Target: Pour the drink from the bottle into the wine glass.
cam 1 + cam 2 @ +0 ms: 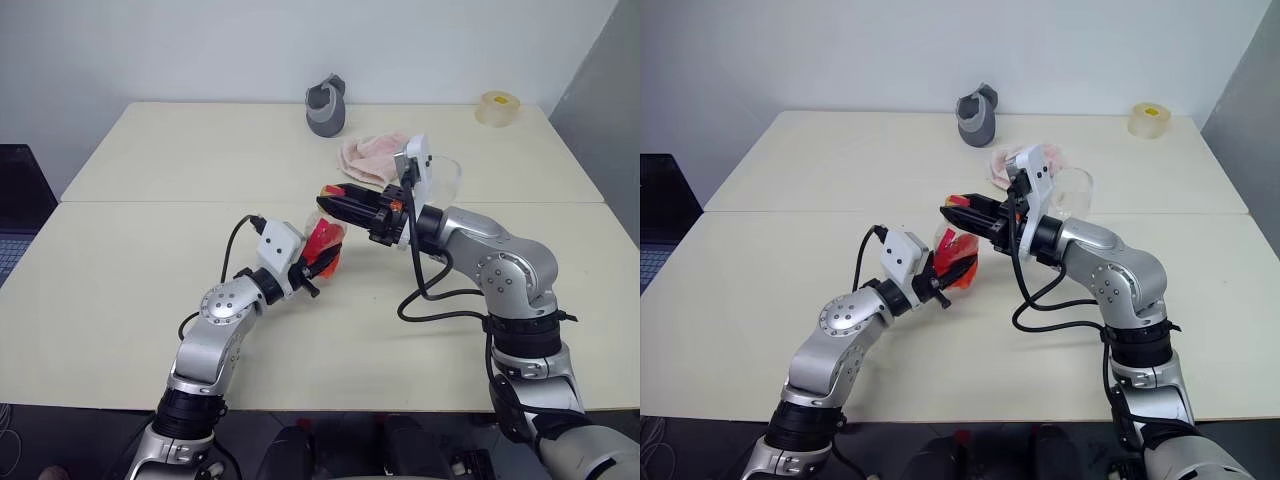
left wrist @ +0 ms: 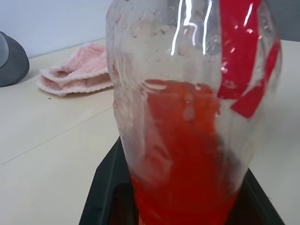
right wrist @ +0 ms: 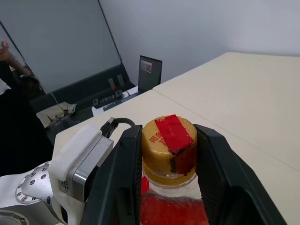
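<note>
Along the far edge of the pale surface (image 1: 150, 300) sit a grey cap (image 1: 326, 104) and a translucent tape roll (image 1: 498, 107), with a pink cloth (image 1: 368, 155) nearer in; the wine glass (image 1: 1072, 190) stands just beside the cloth, partly hidden behind the right arm. The left claw (image 1: 318, 262) pinches the bottle (image 1: 324, 243) upright above the surface, the drink (image 2: 185, 154) filling about its lower half. The right claw (image 3: 168, 150) straddles the bottle's yellowish cap (image 3: 169, 143), fingers close against it.
</note>
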Controlling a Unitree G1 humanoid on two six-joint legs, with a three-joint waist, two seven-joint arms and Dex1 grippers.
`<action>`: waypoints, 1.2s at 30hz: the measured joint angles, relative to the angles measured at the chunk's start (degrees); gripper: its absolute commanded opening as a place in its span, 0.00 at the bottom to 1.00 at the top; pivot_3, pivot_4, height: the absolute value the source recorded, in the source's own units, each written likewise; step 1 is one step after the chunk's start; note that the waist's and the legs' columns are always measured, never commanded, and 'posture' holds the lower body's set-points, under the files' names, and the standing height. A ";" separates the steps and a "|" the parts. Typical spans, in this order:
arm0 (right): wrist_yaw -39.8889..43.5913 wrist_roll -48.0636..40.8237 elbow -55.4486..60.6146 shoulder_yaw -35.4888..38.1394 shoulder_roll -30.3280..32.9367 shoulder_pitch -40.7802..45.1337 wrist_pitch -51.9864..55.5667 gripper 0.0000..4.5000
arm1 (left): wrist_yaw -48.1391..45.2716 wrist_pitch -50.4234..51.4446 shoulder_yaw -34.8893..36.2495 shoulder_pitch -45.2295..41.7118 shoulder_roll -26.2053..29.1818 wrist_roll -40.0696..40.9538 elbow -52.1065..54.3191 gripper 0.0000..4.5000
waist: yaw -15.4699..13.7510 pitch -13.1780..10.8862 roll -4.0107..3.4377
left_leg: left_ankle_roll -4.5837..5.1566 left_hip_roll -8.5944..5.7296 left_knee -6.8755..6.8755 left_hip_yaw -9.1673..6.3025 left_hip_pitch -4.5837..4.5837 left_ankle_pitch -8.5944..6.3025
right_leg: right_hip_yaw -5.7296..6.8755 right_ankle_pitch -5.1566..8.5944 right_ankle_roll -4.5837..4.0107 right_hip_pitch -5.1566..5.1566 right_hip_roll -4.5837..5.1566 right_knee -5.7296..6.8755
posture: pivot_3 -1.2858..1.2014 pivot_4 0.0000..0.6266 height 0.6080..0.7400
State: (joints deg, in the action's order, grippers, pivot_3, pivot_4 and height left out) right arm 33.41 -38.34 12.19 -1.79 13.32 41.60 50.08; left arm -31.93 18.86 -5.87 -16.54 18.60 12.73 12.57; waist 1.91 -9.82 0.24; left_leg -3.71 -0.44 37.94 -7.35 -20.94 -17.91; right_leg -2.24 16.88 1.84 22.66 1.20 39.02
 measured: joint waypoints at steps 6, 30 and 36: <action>0.79 0.65 0.00 -0.85 1.14 0.76 -0.61 0.28 | -0.04 -0.01 0.00 0.10 0.01 0.03 0.30 0.28 | 0.00 0.00 0.00 | -0.01 0.00 0.00 0.00 0.00 0.00 | 0.00 0.00 0.00 0.00 0.00 0.01 | 0.52 0.24 1.00; -3.52 -16.20 -8.76 11.37 1.24 10.94 19.47 0.28 | -1.13 -0.43 0.28 2.62 0.72 0.69 1.47 0.28 | -0.07 0.00 -0.01 | 0.06 0.00 -0.02 0.00 -0.06 -0.03 | 0.00 0.00 -0.01 0.03 0.06 -0.02 | 0.52 0.24 1.00; -2.43 -12.27 4.95 7.90 10.51 -0.32 16.02 0.28 | -0.56 -0.38 0.65 4.45 0.96 0.68 2.06 0.28 | -0.18 0.00 0.01 | 0.08 -0.02 -0.01 0.08 -0.13 -0.05 | -0.03 0.02 0.03 0.03 0.05 -0.09 | 0.52 0.24 1.00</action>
State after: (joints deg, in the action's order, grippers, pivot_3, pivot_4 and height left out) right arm 30.98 -50.61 17.14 6.10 23.84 41.28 66.10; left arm -32.49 18.48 -5.22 -12.09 19.56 13.41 14.64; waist 1.72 -9.81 0.25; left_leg -3.63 -0.47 37.92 -7.27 -21.07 -17.96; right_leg -2.26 16.90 1.87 22.69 1.25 38.93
